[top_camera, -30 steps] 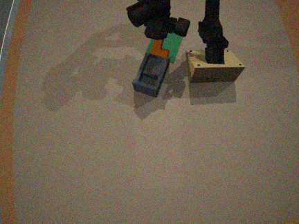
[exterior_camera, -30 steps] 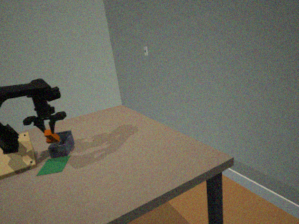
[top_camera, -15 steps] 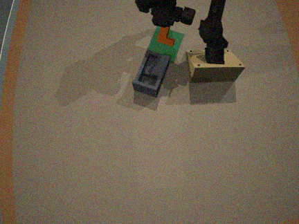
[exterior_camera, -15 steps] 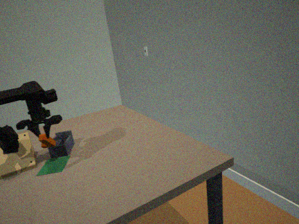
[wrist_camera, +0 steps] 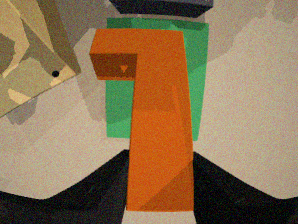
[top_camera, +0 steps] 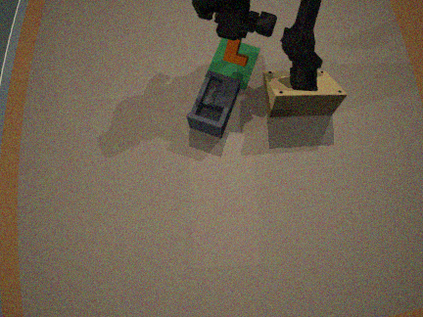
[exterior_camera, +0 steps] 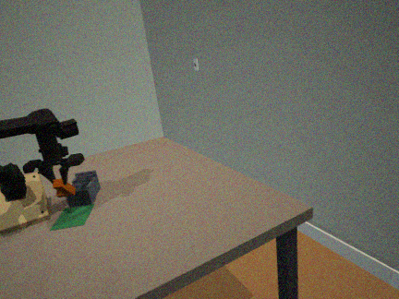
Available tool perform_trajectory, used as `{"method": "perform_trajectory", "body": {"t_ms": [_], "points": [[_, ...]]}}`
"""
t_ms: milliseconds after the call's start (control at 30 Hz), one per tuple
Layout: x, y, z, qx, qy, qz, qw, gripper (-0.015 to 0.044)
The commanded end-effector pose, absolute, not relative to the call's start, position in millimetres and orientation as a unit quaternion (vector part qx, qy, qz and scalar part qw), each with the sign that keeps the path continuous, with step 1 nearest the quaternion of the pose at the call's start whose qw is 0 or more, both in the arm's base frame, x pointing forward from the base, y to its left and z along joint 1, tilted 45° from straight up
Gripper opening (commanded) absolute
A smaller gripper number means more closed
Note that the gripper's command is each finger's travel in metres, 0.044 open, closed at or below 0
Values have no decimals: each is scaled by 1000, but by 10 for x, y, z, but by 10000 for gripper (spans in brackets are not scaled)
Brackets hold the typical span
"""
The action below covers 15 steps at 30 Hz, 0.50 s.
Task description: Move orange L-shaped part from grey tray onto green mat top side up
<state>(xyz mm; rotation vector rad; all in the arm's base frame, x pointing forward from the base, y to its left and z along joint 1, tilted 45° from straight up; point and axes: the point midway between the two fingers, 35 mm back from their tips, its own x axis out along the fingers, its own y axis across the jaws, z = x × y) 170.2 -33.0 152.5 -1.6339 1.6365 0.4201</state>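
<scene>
The orange L-shaped part [top_camera: 232, 51] [exterior_camera: 65, 188] [wrist_camera: 161, 115] is off the tray and hangs in the air. My gripper [top_camera: 233, 40] [exterior_camera: 59, 179] [wrist_camera: 158, 157] is shut on the straight end of it. The L-shaped end points away from the fingers, towards the tray. The green mat [top_camera: 252, 64] [exterior_camera: 73, 219] [wrist_camera: 199, 75] lies under and beyond the part in the wrist view, with a gap below the part in the exterior view. The grey tray [top_camera: 207, 126] [exterior_camera: 93, 186] [wrist_camera: 162, 8] stands at the mat's edge, its pocket empty.
A light wooden block [top_camera: 307, 105] [exterior_camera: 39, 209] [wrist_camera: 30, 92] with the black arm base [top_camera: 304, 66] [exterior_camera: 12, 182] on it stands beside the mat and tray. The table edge [exterior_camera: 222, 256] shows in the exterior view.
</scene>
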Motion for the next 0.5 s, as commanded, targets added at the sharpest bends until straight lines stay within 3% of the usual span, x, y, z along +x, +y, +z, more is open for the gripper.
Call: {"method": "perform_trajectory", "body": {"t_ms": [0, 467], "points": [[1709, -377, 1494, -643, 639, 163, 388, 0], [1738, -526, 1345, -643, 639, 163, 389, 0]]}}
